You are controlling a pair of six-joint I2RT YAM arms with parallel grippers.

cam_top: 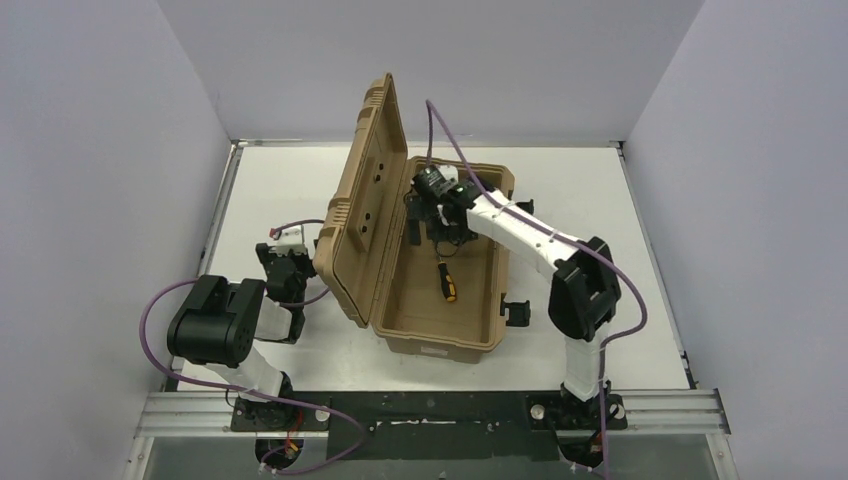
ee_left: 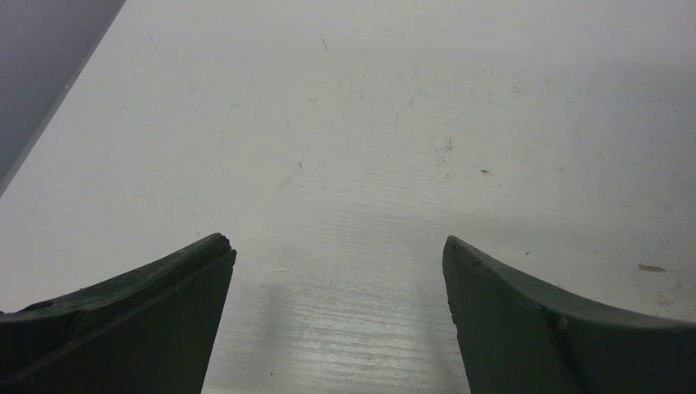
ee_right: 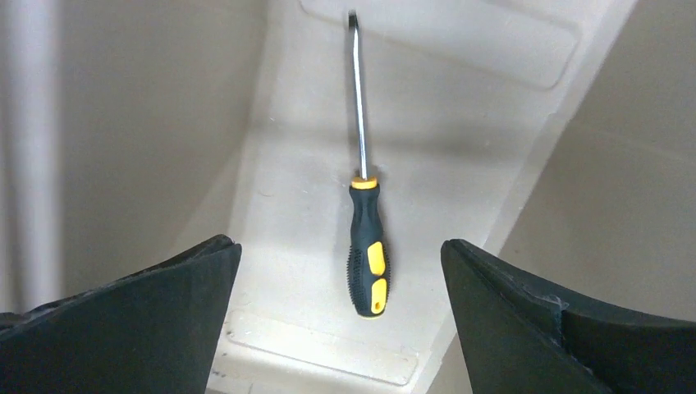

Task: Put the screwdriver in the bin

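Observation:
The tan bin (cam_top: 440, 340) stands open in the middle of the table, its ribbed lid (cam_top: 362, 200) upright on the left. The black-and-yellow screwdriver (cam_top: 446, 278) lies flat on the bin's floor, apart from both grippers. In the right wrist view the screwdriver (ee_right: 368, 254) lies on the tan floor (ee_right: 279, 213), handle nearest, shaft pointing away. My right gripper (ee_right: 338, 246) is open and empty, held above it over the bin's far half (cam_top: 438, 228). My left gripper (cam_top: 280, 262) is open and empty, left of the lid, low over bare white table (ee_left: 336, 246).
A black latch (cam_top: 516, 312) sticks out from the bin's right side. Purple cables (cam_top: 440, 135) loop off both arms. White walls enclose the table on three sides. A metal rail (cam_top: 440, 410) runs along the near edge.

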